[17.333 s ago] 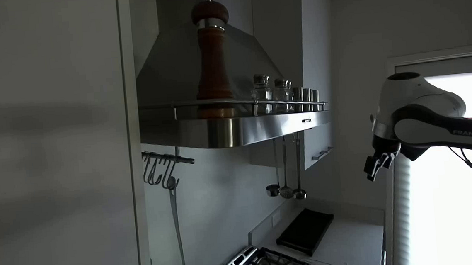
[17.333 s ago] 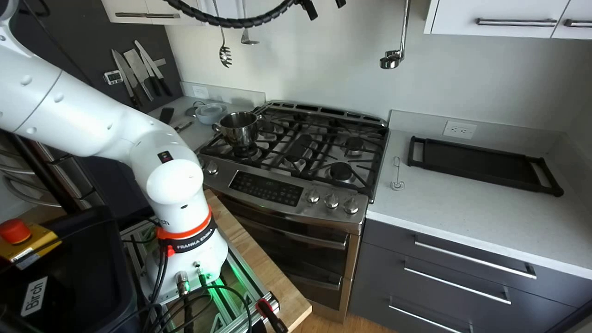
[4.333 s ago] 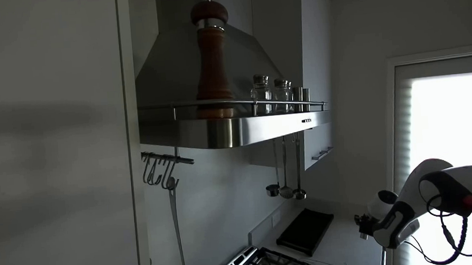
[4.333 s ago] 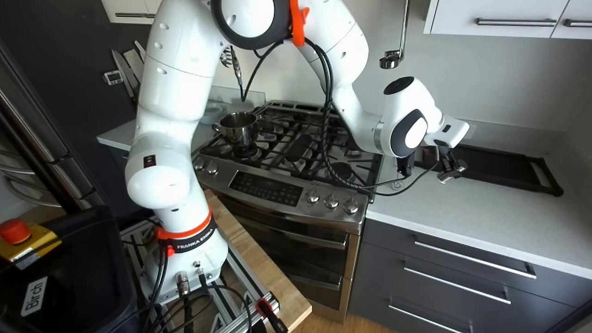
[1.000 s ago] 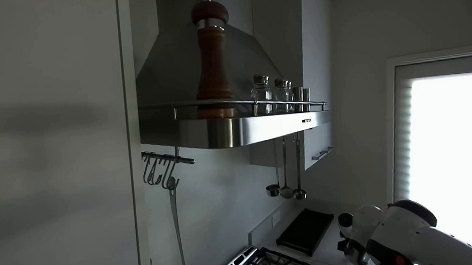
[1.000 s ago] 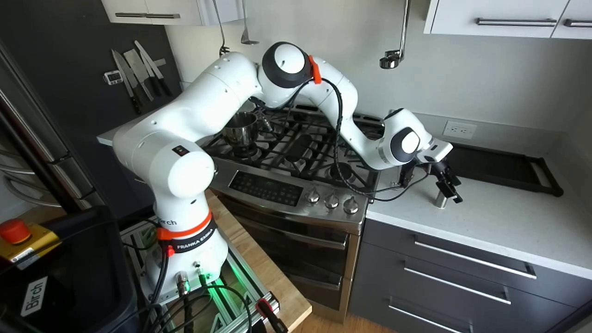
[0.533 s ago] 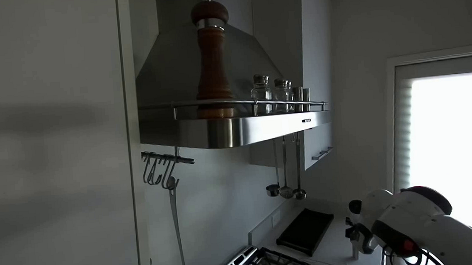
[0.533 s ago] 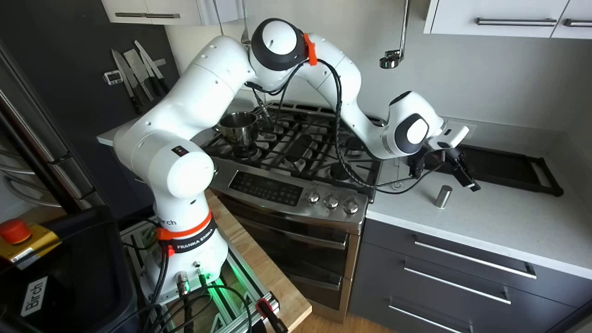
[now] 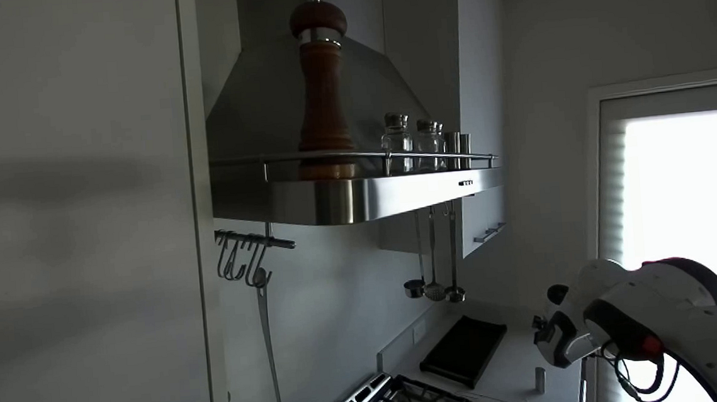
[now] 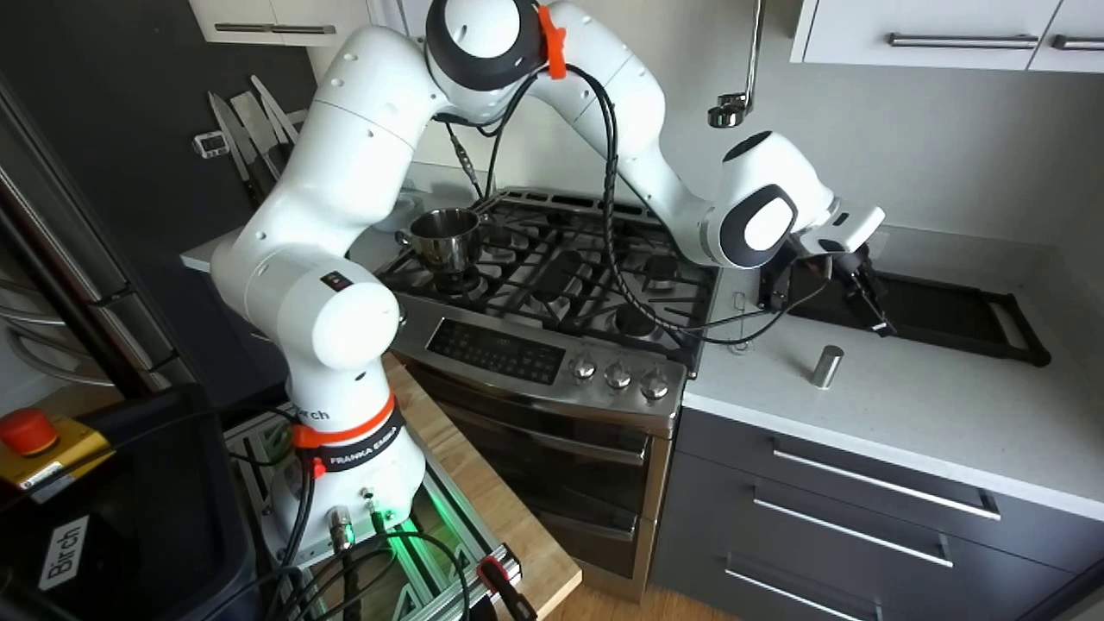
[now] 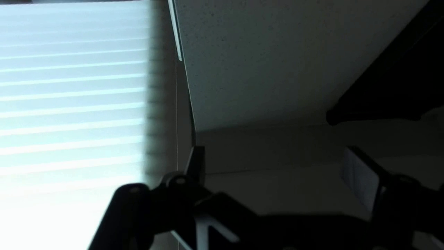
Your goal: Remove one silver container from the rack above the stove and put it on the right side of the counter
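Silver container on counter, apart from hand, seemingly lower

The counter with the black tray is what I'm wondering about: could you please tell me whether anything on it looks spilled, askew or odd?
Nothing stands out. The silver container stands upright on the counter, apart from the open claw; the black tray lies flat near the wall. No spill or damage shows.

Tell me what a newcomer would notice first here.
Likely the white robot arm arching over the gas stove in an exterior view. Next, the tall wooden mill on the overhead rack, and the bright window blind at the wrist view's left. A silver container stands on the counter, right of the stove.
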Robot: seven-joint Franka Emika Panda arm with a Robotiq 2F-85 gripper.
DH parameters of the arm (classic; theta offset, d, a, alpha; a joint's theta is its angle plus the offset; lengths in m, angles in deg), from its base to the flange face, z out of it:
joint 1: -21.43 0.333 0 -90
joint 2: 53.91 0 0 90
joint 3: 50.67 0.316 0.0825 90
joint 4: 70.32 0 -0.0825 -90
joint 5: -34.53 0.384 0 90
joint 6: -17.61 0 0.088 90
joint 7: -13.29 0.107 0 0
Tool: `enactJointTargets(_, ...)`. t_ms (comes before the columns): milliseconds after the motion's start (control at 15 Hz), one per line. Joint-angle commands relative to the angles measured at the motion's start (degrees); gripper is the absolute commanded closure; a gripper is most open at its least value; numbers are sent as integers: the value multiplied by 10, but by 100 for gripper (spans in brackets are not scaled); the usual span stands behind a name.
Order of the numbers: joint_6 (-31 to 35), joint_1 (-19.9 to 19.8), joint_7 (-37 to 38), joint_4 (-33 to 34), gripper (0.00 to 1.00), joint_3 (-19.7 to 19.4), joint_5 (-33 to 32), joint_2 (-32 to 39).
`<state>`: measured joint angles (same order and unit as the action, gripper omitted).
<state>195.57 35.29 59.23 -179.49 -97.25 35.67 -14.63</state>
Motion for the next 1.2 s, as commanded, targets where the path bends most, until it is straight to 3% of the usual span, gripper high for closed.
enactJointTargets(0,-3,-7,-32,-73,0,32,-5,-95)
enactJointTargets(333,7,-30,-59,-134,0,67,-2,-187)
enactJointTargets(533,-4,-30,-67,-161,0,68,-1,-233)
enactJointTargets(867,-69,-72,-132,-199,0,130,10,-329)
enactJointTargets(1133,-160,-61,-162,-186,0,112,-23,-343)
